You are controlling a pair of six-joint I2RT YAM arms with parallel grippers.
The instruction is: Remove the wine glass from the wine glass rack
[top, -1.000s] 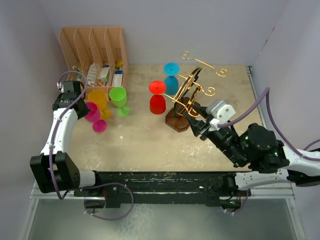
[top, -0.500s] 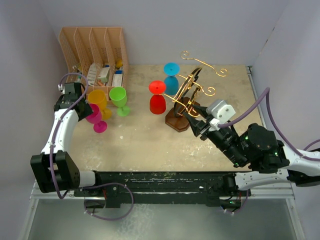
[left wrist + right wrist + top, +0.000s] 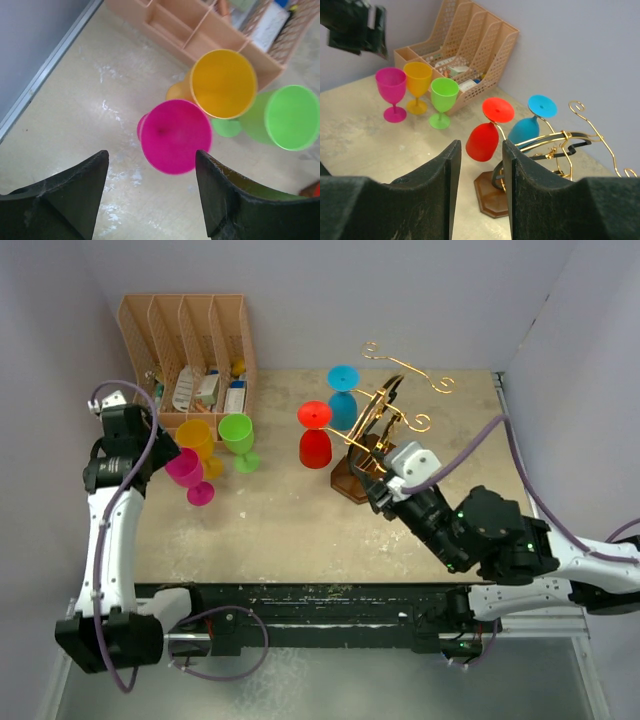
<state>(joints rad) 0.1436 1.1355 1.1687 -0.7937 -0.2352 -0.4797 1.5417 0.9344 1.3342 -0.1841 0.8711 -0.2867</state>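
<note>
The gold wire wine glass rack (image 3: 392,400) stands on its brown base (image 3: 492,194) right of the table's middle. A red wine glass (image 3: 316,445) and a blue wine glass (image 3: 343,405) hang upside down from its left arms. My right gripper (image 3: 375,488) is open in front of the rack, well above the base. In the right wrist view the red glass (image 3: 482,140) shows beyond the gap between the right gripper's (image 3: 480,146) fingers, untouched. My left gripper (image 3: 151,156) hovers open above a pink glass (image 3: 175,135) standing upright on the table.
A yellow glass (image 3: 197,440) and a green glass (image 3: 238,435) stand upright beside the pink one (image 3: 185,468). The tan slotted organizer (image 3: 190,350) sits behind them at the back left. Walls close in the left and right sides.
My left gripper has opened, let go of the pink glass and risen back to the left. My right gripper has shifted left, closer to the rack's base.
</note>
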